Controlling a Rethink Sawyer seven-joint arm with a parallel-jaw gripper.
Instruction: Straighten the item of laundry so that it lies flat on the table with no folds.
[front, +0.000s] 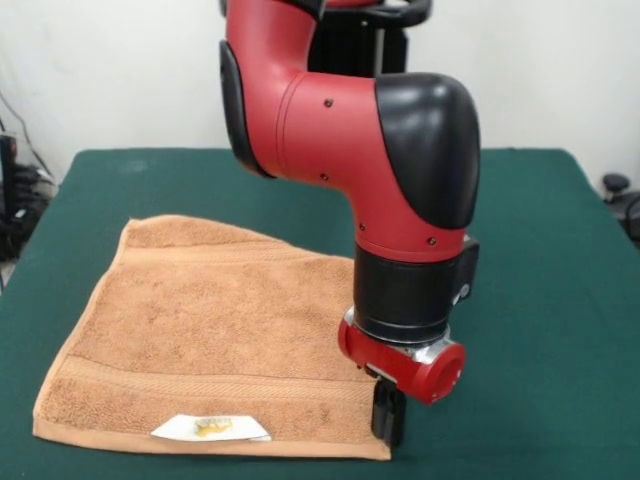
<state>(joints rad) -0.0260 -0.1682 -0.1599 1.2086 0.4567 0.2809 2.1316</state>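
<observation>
Towel (205, 335) front corner under end effector (388, 415); green table (540, 300) around.

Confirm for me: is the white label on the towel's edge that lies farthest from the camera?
No. The white label sits on the towel's near edge, at the bottom of the front view, left of the gripper.

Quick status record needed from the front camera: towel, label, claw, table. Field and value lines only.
towel: orange-tan towel lies mostly spread on the table, left of centre in the picture
towel corner: near right corner sits right by the claw, partly hidden behind it
label: white label with a yellow mark, on the near edge, facing up
claw: black claw is low, at the towel's near right corner; open or shut cannot be told
arm: red and black arm comes down over the towel's right side
table: green table, bare to the right of the arm
</observation>
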